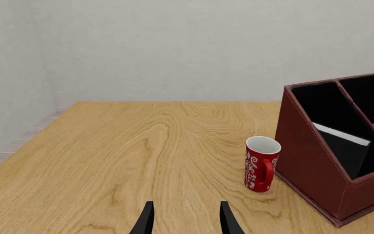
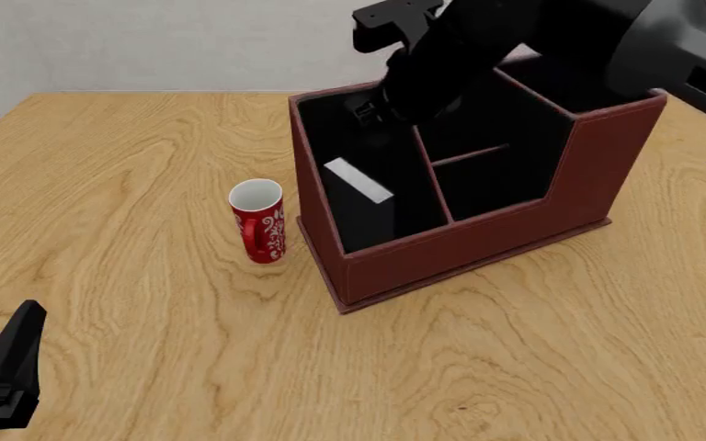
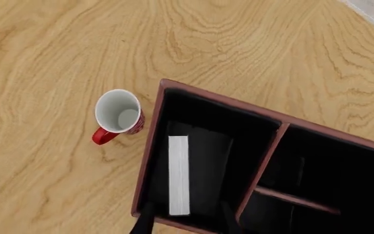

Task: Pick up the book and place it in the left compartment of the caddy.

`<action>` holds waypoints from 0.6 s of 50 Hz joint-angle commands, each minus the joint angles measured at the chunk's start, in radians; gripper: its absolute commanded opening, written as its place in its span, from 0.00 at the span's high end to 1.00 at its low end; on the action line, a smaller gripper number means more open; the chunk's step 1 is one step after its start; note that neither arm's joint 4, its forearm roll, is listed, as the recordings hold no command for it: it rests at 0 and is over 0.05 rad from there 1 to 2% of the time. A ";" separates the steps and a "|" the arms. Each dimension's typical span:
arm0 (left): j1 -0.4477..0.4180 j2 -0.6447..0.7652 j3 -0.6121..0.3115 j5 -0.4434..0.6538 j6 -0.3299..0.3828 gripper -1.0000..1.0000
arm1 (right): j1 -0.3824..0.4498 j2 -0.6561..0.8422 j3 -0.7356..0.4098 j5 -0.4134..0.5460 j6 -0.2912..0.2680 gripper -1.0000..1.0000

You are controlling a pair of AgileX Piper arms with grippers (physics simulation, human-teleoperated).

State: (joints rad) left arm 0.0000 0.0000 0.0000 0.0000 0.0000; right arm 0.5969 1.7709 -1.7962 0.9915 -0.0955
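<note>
The black book stands in the caddy's (image 2: pixel 451 253) long left compartment (image 2: pixel 359 138), white page edge (image 2: pixel 358 180) up, leaning on the outer wall. It also shows in the right wrist view (image 3: pixel 179 175) and the left wrist view (image 1: pixel 342 134). My right gripper (image 2: pixel 381 99) hovers above that compartment; its fingertips (image 3: pixel 149 220) are spread, open and empty, clear of the book. My left gripper (image 1: pixel 187 217) is open and empty, low at the table's near left (image 2: pixel 7 360), far from the caddy (image 1: pixel 307 156).
A red mug (image 2: pixel 257 220) with white pattern stands upright just left of the caddy's outer wall (image 3: pixel 149 146), and shows in both wrist views (image 1: pixel 262 163) (image 3: pixel 117 117). The caddy's other sections (image 2: pixel 500 138) look black inside. A pale wall lies behind the wooden table (image 2: pixel 144 303).
</note>
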 commanded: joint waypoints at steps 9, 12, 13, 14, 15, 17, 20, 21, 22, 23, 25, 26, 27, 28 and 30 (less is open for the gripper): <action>0.000 0.000 0.000 0.000 0.000 0.00 | 0.011 -0.130 0.059 0.023 0.002 0.00; 0.000 0.000 0.000 0.000 0.000 0.00 | 0.018 -0.161 0.075 0.022 0.008 0.00; 0.000 0.000 0.000 0.000 0.000 0.00 | 0.019 -0.177 0.083 0.019 0.008 0.00; 0.000 0.000 0.000 0.000 0.000 0.00 | 0.019 -0.177 0.084 0.019 0.008 0.00; 0.000 0.000 0.000 0.000 0.000 0.00 | 0.023 -0.186 0.093 0.017 0.011 0.00; 0.000 0.000 0.000 0.000 0.000 0.00 | 0.020 -0.203 0.105 0.012 0.008 0.00; 0.000 0.000 0.000 0.000 0.000 0.00 | 0.021 -0.230 0.129 0.004 0.012 0.00; 0.000 0.000 0.000 0.000 0.000 0.00 | 0.023 -0.236 0.131 0.005 0.013 0.00; 0.000 0.000 0.000 0.000 0.000 0.00 | 0.017 -0.244 0.136 0.003 0.008 0.00; 0.000 0.000 0.000 0.000 0.000 0.00 | 0.012 -0.250 0.137 -0.001 0.009 0.00; 0.000 0.000 0.000 0.000 0.000 0.00 | 0.019 -0.269 0.159 -0.006 0.009 0.00; 0.000 0.000 0.000 0.000 0.000 0.00 | 0.020 -0.277 0.169 -0.010 0.006 0.00; 0.000 0.000 0.000 0.000 0.000 0.00 | 0.020 -0.287 0.184 -0.016 0.000 0.00; 0.000 0.000 0.000 0.000 0.000 0.00 | 0.022 -0.295 0.188 -0.022 0.004 0.00; 0.000 0.000 0.000 0.000 0.000 0.00 | 0.017 -0.310 0.197 -0.034 0.005 0.00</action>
State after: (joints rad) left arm 0.0000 0.0000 0.0000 0.0000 0.0000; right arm 0.6149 1.5382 -1.6607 0.9875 -0.0887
